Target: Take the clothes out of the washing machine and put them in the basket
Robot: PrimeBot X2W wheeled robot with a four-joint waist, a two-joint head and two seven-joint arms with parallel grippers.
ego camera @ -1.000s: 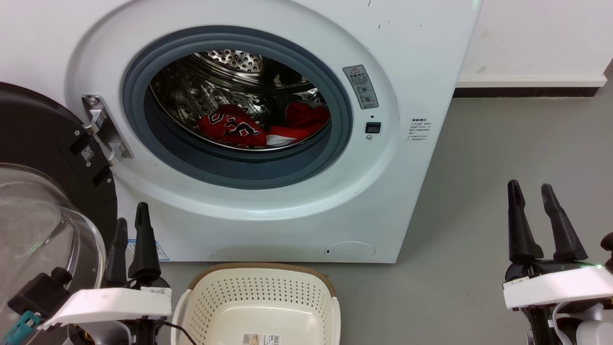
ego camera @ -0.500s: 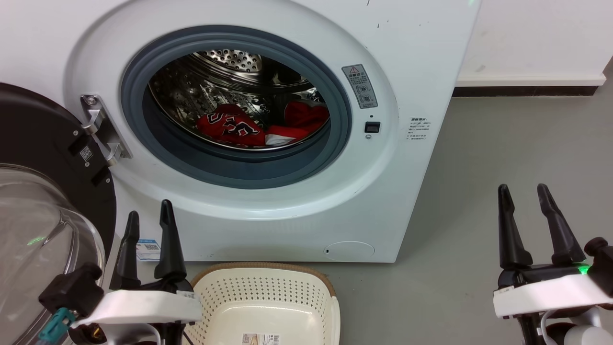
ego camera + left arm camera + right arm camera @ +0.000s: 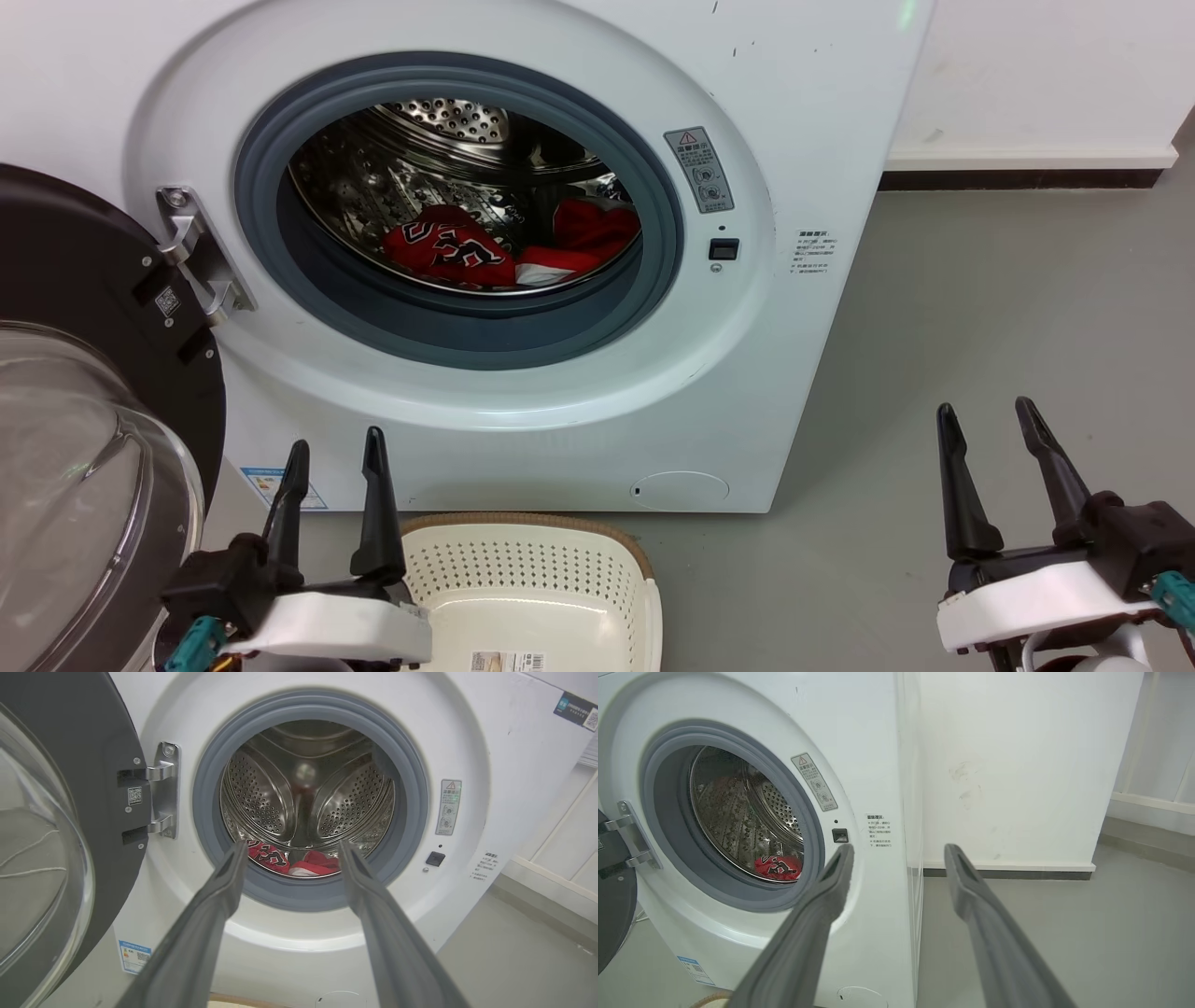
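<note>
Spread and empty: left gripper (image 3: 336, 441) and right gripper (image 3: 985, 408). Bright red jersey clothes (image 3: 450, 250) lie ahead of the left gripper in the white front-loading washing machine (image 3: 803, 121); cream perforated plastic basket (image 3: 560, 569) just beside it. Risk: snagging the grey porthole rim (image 3: 263, 224) on entry.

White washing machine (image 3: 523, 439) has its door (image 3: 84, 271) swung open at left, red lettered clothes (image 3: 504, 254) bunched low in the steel drum (image 3: 411, 177); cream perforated basket (image 3: 560, 565) sits upright just before its base.
</note>
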